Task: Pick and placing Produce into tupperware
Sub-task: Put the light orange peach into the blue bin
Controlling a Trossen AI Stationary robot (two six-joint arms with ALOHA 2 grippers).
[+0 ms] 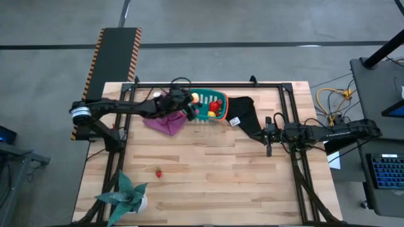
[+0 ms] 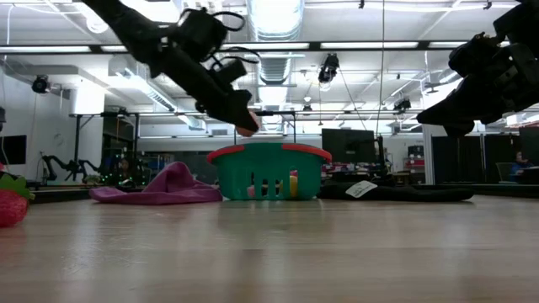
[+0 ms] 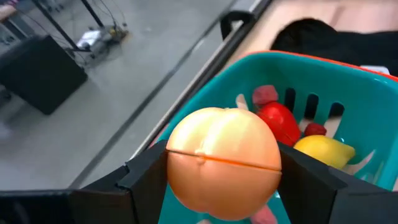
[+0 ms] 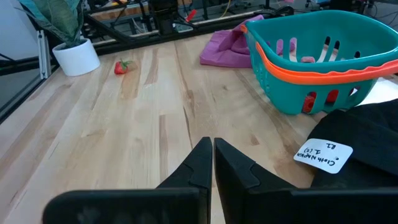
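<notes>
Over the near rim of the tupperware [image 1: 210,106], your left end effector [image 3: 224,171] is clamping the orange-peach ball [image 3: 224,163], so you are likely facing the release next, while the right end effector [image 4: 212,163] is waiting closed and empty above the tabletop [image 1: 208,170].

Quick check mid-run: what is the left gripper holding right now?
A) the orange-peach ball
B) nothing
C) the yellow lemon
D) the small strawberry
A: in the left wrist view the left gripper has its fingers clamped on the orange-peach ball, above the teal tupperware where the lemon already lies.
</notes>
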